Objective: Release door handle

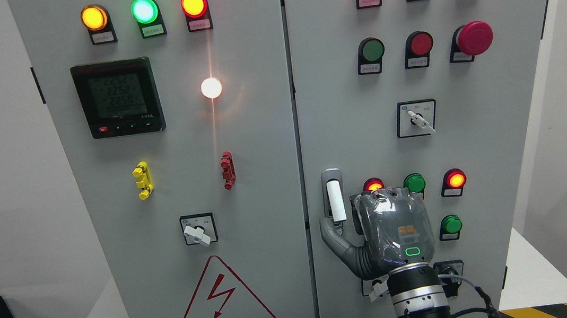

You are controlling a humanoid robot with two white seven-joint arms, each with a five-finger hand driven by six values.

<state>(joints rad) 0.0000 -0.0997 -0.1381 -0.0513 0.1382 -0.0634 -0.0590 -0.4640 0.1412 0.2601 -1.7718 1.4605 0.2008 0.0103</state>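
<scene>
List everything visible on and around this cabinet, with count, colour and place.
Cabinet: one, grey, two doors, fills the view.
Door handle: one, white on a silver plate, right door's left edge.
Meter: one, black, left door, upper left.
Left door lamps: four lit; amber, green, red on top, white below.
Clips: yellow and red, left door, middle.
Rotary switches: three, white knobs; one left door, two right door.
Emergency stop: one, red, right door, upper right.
Warning triangle: one, red, left door, bottom.
Right door lamps and buttons: several, red or green.
Robot hand: right, grey, beside the handle, thumb just below it.
</scene>
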